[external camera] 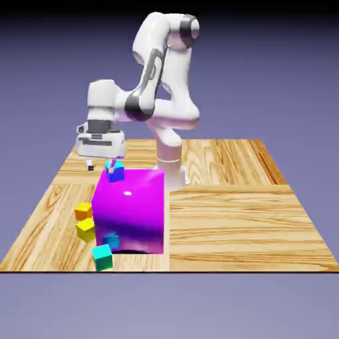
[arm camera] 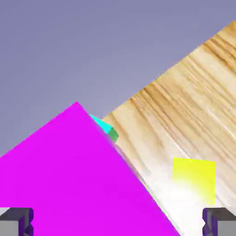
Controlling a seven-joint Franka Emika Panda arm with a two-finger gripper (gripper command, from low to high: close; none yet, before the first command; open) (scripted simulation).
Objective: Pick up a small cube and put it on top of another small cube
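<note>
1. Cubes sit on the wooden table (external camera: pixel 225 218), and you can see a big magenta cube (external camera: pixel 130 210) in the middle of them.
2. Your tiny orange cube (external camera: pixel 83 211) rests on the table, just beside the big magenta cube, on the exterior view's left.
3. A yellow cube (external camera: pixel 85 229) sits right in front of the orange one, touching or nearly touching it.
4. A teal cube (external camera: pixel 102 256) sits near the table's front edge, by the big cube's lower corner.
5. A small blue cube (external camera: pixel 116 173) sits on top of the big magenta cube, at its back left corner.
6. Your claw (external camera: pixel 99 163) hangs in the air above the table, behind the big cube's back left corner, and holds nothing.
7. In the hand view the two grey fingertips (arm camera: pixel 16 221) are far apart at the bottom corners, so the claw is wide apart.
8. Between them the hand view shows the magenta cube's top, the yellow cube and a teal corner; the orange cube does not show there.
</note>
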